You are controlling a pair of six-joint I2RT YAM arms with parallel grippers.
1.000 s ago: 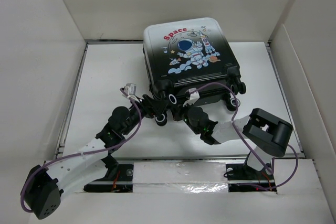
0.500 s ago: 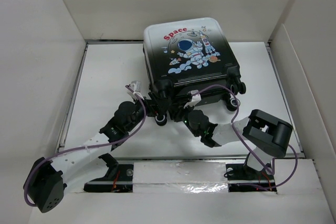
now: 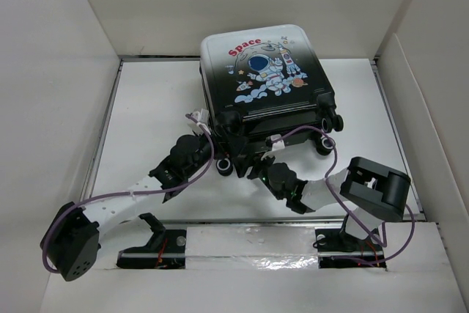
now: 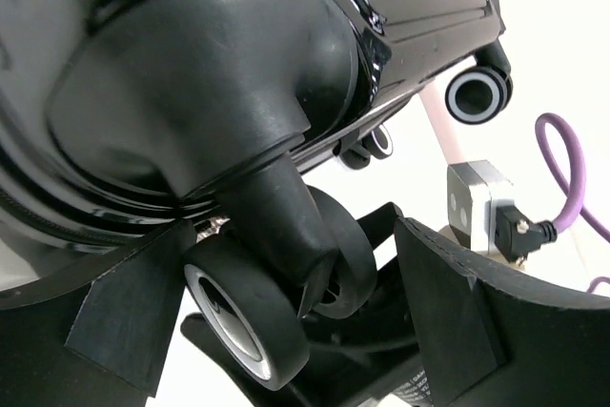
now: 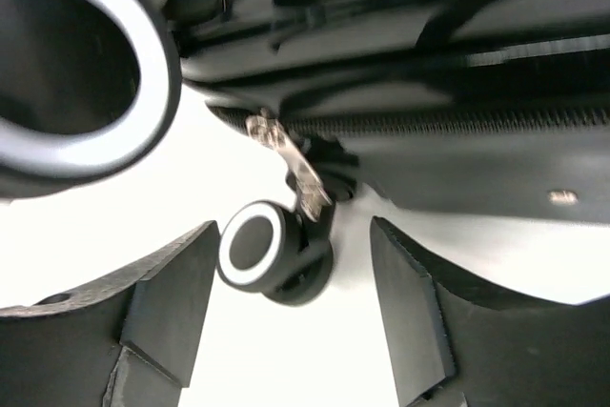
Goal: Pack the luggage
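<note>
- Left gripper (image 4: 286, 307): jaws spread wide, straddling the black caster wheel (image 4: 243, 316) at the suitcase's near-left corner. The wheel sits close against one pad, with a gap to the other. It is not clamped.
- Right gripper (image 5: 291, 307): jaws also apart and holding nothing. It is low at the suitcase's near edge, facing the small silver metal zip pull (image 5: 297, 173), which hangs just ahead of it.
- The luggage (image 3: 264, 78), a small hard-shell suitcase fading white to black, with an astronaut cartoon and red "Space" lettering, lies printed side up on the white table (image 3: 146, 108). Its wheeled end points at the arms. The lid looks shut, and the zip teeth (image 5: 429, 121) run unbroken along the seam.
- Handling, as a judgement:
  - The shell is stiff and glossy, so the pads would likely slide on it.
  - The case is probably light, and a pull on it may shift the whole case.
- Best holds, as a judgement:
  - The zip pull is thin and loose, and needs a narrow, square pinch.
  - The moulded caster housing (image 4: 219, 92) would serve to steady the case.
- Risk: the zip pull may swing away from the closing pads.
</note>
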